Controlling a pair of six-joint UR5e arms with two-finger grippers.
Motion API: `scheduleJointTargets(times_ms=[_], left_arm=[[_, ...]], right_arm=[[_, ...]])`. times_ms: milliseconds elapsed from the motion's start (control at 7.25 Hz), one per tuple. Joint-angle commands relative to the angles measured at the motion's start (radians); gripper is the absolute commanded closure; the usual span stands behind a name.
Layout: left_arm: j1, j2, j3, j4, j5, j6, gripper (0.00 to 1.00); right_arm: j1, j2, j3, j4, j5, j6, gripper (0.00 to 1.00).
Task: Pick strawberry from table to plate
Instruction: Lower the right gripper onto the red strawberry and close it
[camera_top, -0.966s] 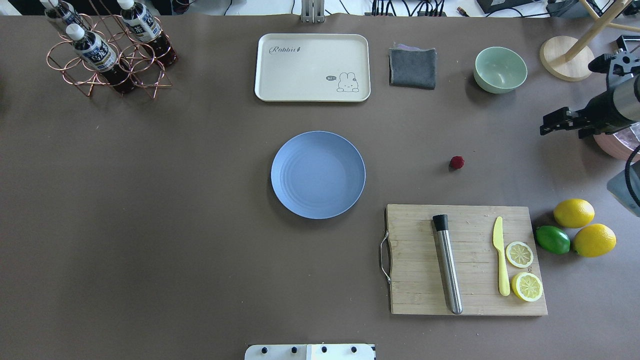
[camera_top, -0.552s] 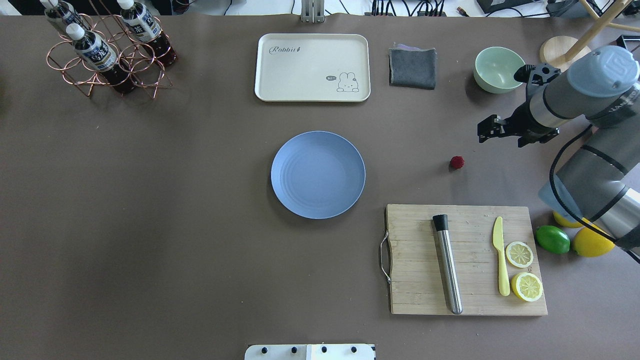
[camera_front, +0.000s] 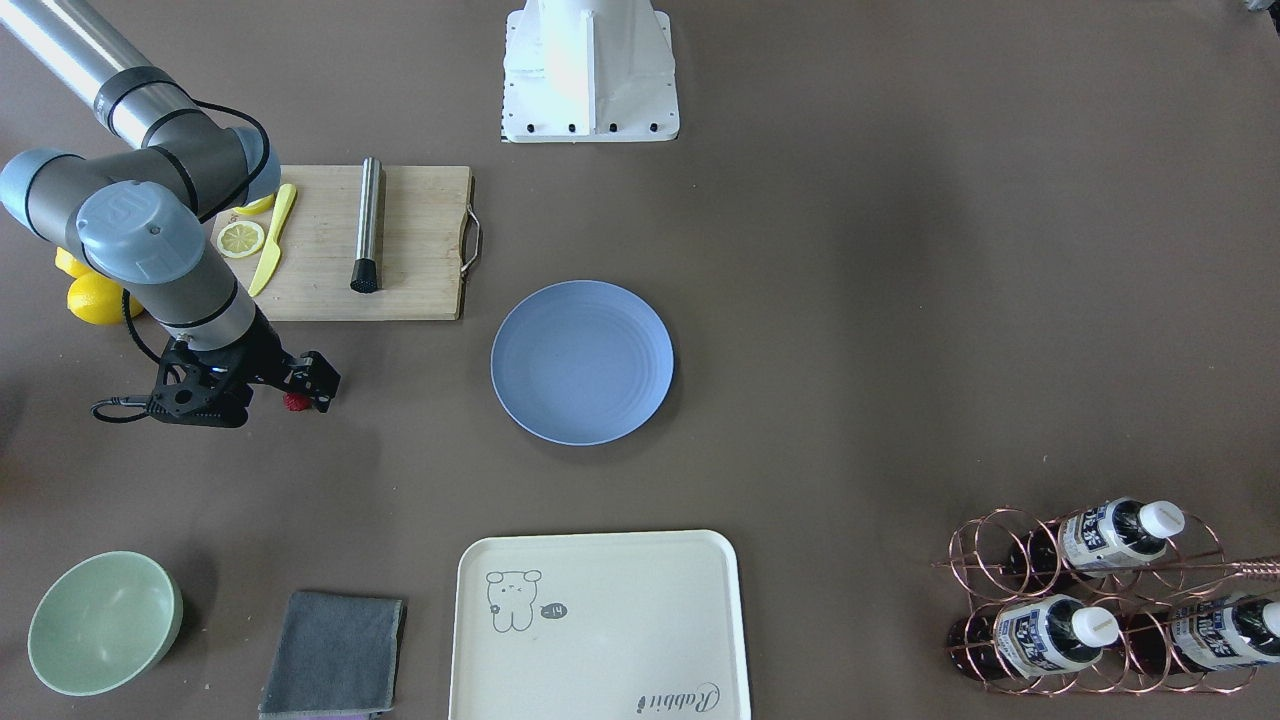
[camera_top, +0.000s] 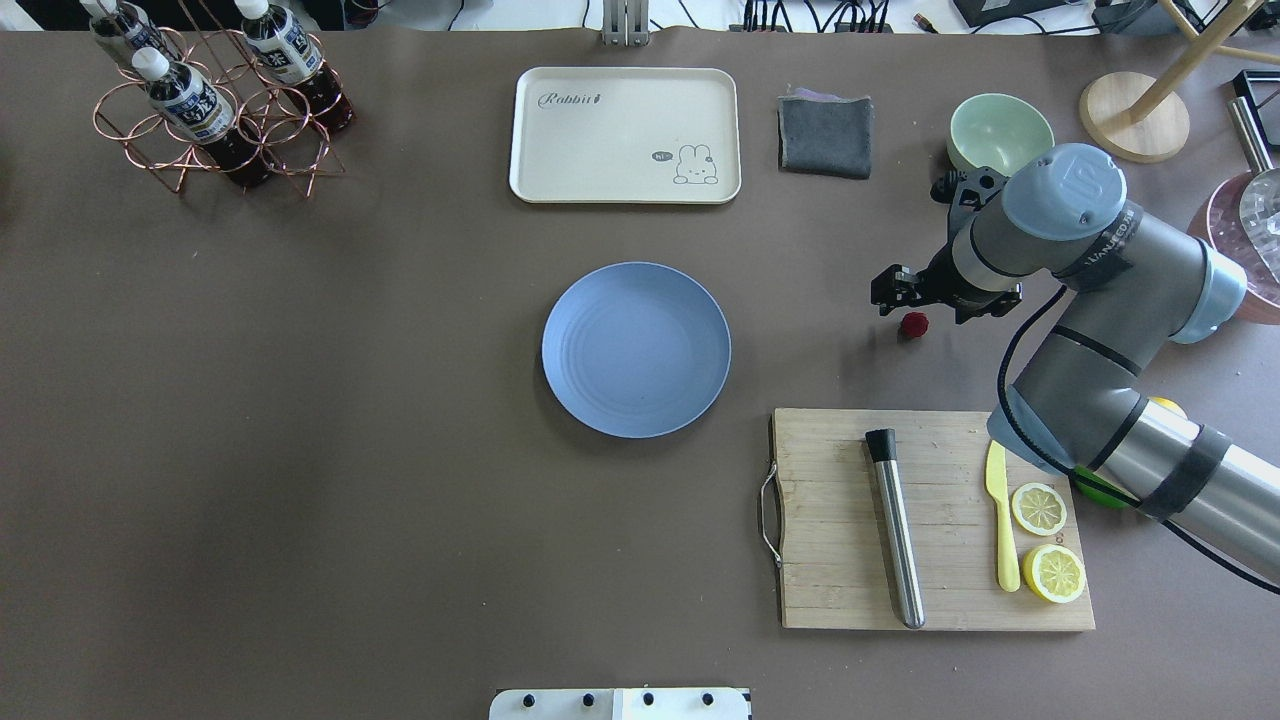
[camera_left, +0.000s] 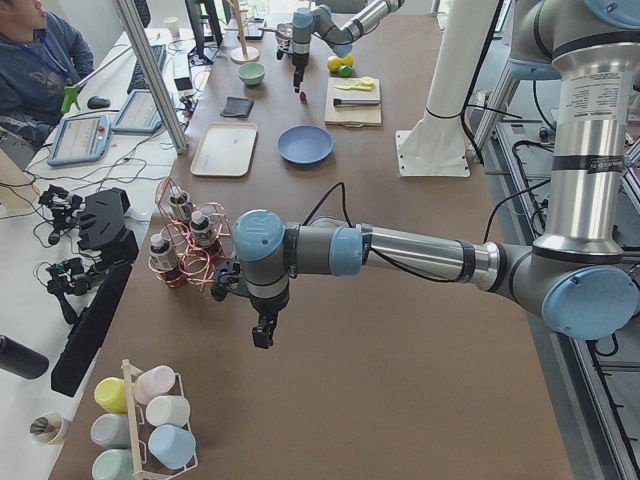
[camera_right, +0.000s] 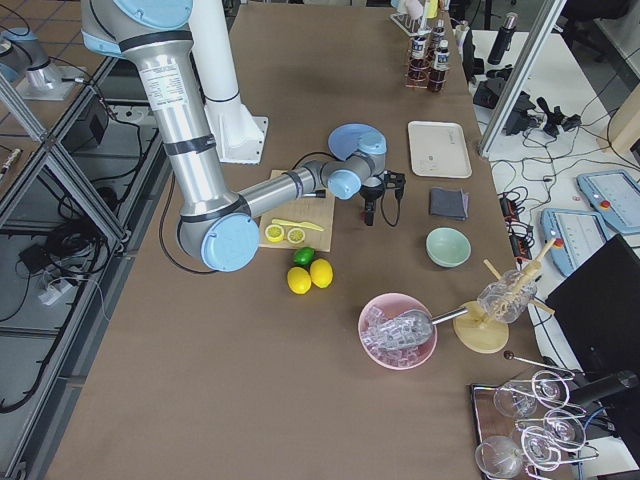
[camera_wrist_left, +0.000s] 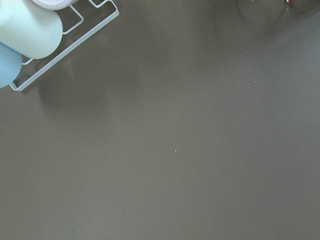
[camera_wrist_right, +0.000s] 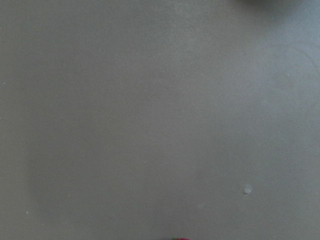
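The strawberry (camera_top: 913, 323) is a tiny dark-red berry lying on the brown table (camera_top: 350, 400), right of the light-blue plate (camera_top: 636, 349), which holds nothing. My right gripper (camera_top: 893, 289) hangs just above and slightly beyond the berry, its fingers apart, open and holding nothing. In the front-facing view the strawberry (camera_front: 294, 402) peeks out beside the right gripper (camera_front: 316, 383). In the right wrist view only a red sliver of the strawberry (camera_wrist_right: 179, 238) shows at the bottom edge. My left gripper (camera_left: 262, 336) hovers over bare table far from the plate; I cannot tell if it is open or shut.
A wooden cutting board (camera_top: 830, 560) with a steel muddler, yellow knife and lemon slices lies near the berry. A green bowl (camera_top: 1000, 128), grey cloth (camera_top: 825, 135), cream tray (camera_top: 625, 135) and bottle rack (camera_top: 215, 100) line the far side.
My right arm has swung in from the table's right edge leftward to the strawberry and now covers the whole lemons. The strawberry and plate have not moved.
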Motion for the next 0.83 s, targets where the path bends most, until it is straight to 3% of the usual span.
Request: scheduleJointTargets(times_ms=[0,138,276,414,690], left_arm=[[-0.001,0.003,-0.001,0.001,-0.003,-0.001,0.01],[-0.001,0.003,-0.001,0.001,-0.003,-0.001,0.01],[0.001,0.003,-0.001,0.001,-0.003,-0.001,0.01],[0.001,0.003,-0.001,0.000,-0.003,-0.001,0.01],[0.001,0.002,-0.001,0.001,-0.003,-0.001,0.01]], right_arm=[[-0.017,0.002,-0.004,0.001,-0.030,0.008,0.08],[-0.018,0.000,0.001,0.001,-0.048,0.018,0.42],[-0.023,0.000,0.005,0.004,-0.048,0.055,0.89],[-0.027,0.000,0.010,0.004,-0.050,0.058,1.00],[-0.032,0.005,0.037,-0.007,-0.045,0.058,1.00]])
